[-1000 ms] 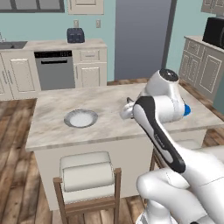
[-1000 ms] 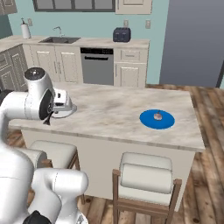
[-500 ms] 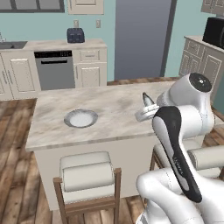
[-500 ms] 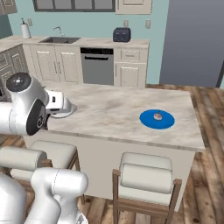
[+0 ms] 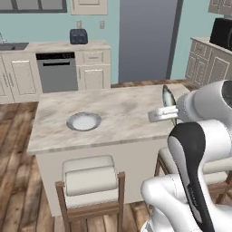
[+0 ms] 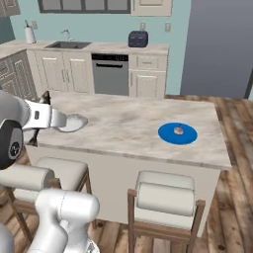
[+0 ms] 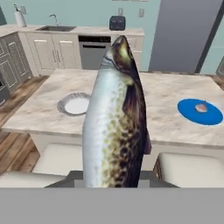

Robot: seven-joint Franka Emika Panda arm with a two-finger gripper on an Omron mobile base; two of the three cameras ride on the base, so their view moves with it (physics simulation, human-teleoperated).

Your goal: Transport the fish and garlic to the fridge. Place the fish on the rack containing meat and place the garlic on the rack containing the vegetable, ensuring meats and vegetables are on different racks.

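The fish stands apparently clamped upright in the end effector

Teal walls, wood floor, marble island, cream cabinets.

A grey bowl and a blue plate sit well apart on the marble island.

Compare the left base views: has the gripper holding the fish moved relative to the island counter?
Yes. The gripper carrying the fish has swung rightward, away from the bowl, toward the counter's right end.
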